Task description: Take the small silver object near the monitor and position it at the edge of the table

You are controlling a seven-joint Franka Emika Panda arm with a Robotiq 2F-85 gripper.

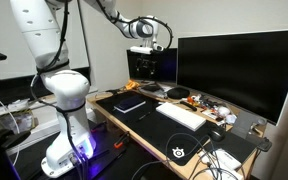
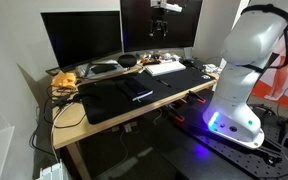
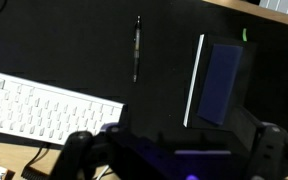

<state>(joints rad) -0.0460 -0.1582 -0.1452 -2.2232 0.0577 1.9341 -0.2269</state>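
The table [image 1: 122,129] is a light-wood desk topped with black mats; it also shows from the other side [image 2: 72,128]. A small silvery object [image 1: 176,93] lies near the foot of the big monitor [image 1: 234,70], and it seems to show in an exterior view [image 2: 105,68] too. My gripper [image 1: 149,44] hangs high above the desk's far end, well apart from the silvery object, and also shows up against the monitors [image 2: 161,14]. In the wrist view its fingers [image 3: 174,152] stand wide apart, open and empty. The silvery object is out of the wrist view.
Below the gripper lie a blue notebook [image 3: 219,80], a pen [image 3: 136,48] and a white keyboard [image 3: 44,105] on the black mat. Orange clutter and cables [image 1: 206,104] sit by the monitor. A logo mouse pad [image 1: 184,150] lies at the near end.
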